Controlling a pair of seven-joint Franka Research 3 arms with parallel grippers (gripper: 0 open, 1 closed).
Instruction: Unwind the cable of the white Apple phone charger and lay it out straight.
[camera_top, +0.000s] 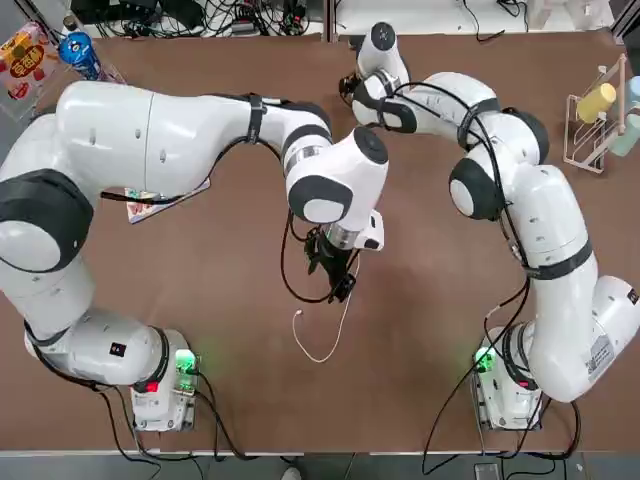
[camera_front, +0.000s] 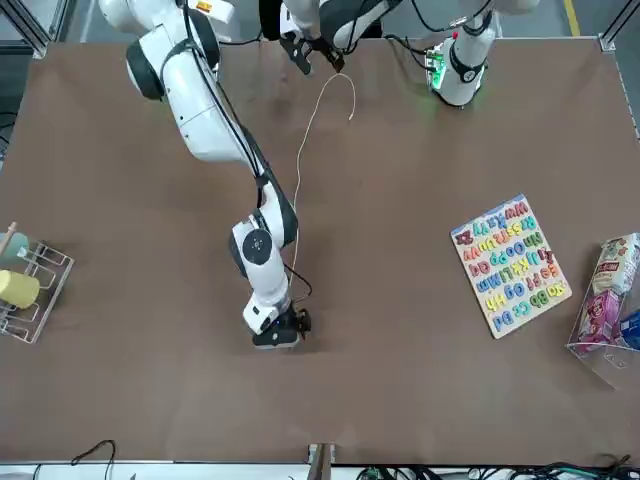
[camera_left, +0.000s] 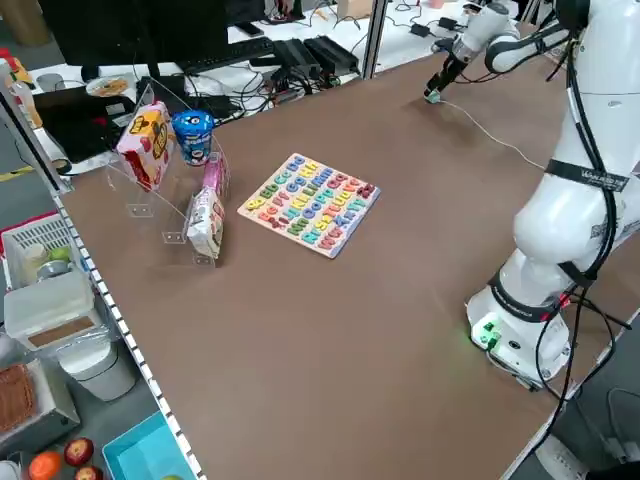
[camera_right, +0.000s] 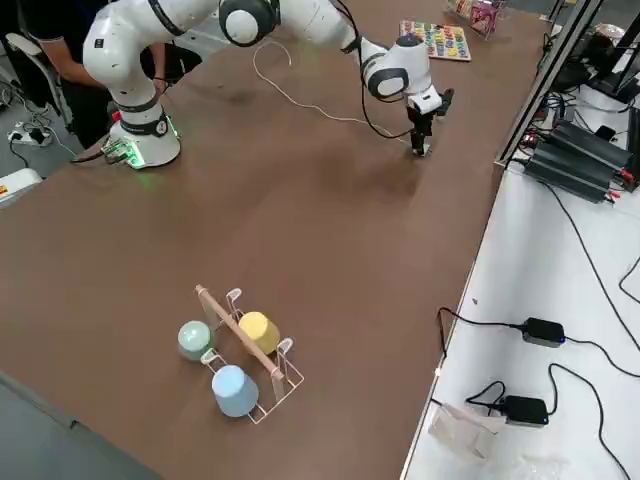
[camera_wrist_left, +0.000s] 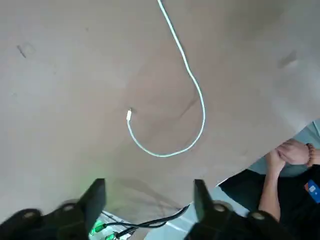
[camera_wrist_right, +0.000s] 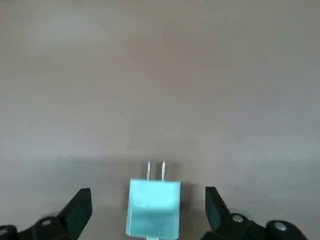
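Observation:
The white Apple phone charger (camera_wrist_right: 154, 206) shows as a pale blue block, prongs pointing away, lying on the table between the spread fingers (camera_wrist_right: 75, 210) of my right gripper (camera_wrist_right: 148, 192), which is open and touches nothing. That gripper stands low at the far middle of the table (camera_front: 283, 325). The thin white cable (camera_front: 298, 170) runs from there across the table toward my bases and ends in a hook-shaped curl (camera_top: 325, 355) with its tiny connector (camera_wrist_left: 129, 115). My left gripper (camera_top: 335, 275) hovers open above that curl, nothing between its fingers (camera_wrist_left: 95, 202).
A colourful alphabet puzzle board (camera_front: 510, 265) lies on my left side, with a clear stand of snack packs (camera_front: 610, 300) beyond it. On my far right is a wire rack with cups (camera_front: 25, 285). A person's hands (camera_wrist_left: 290, 152) show past the near edge.

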